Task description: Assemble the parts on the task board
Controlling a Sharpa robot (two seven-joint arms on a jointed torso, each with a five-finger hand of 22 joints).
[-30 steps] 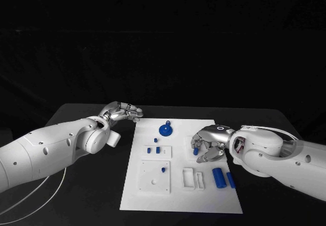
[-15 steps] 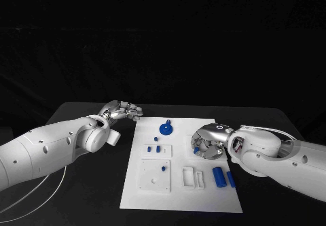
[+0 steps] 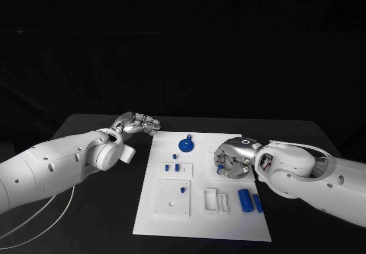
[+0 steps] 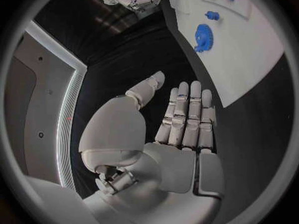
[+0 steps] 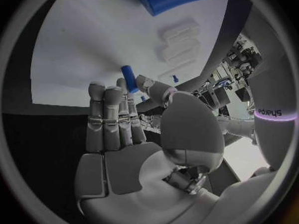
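The white task board point(image 3: 202, 217) lies mid-table. My right hand point(image 3: 232, 157) hovers over its right side and pinches a small blue peg point(image 3: 219, 170) between thumb and a finger; the peg point(image 5: 129, 78) juts past the fingertips above the board point(image 5: 87, 45). My left hand point(image 3: 137, 126) stays off the board's far left corner, and the left hand point(image 4: 181, 124) holds nothing, fingers straight. A round blue gear-like part point(image 3: 186, 144) lies near the far edge. Short blue pegs point(image 3: 172, 168) stand in a small white block. Two blue cylinders point(image 3: 250, 200) lie at the right.
A white square block point(image 3: 174, 198) carrying one blue peg point(image 3: 184, 189) sits on the board's near left. Two narrow white blocks point(image 3: 217, 200) lie beside it. Another tiny blue piece point(image 3: 174, 156) sits below the gear. Black table point(image 3: 91, 222) surrounds the board.
My right hand has turned at the wrist and shifted a little to the left with the blue peg still in its fingers. The left hand has not moved.
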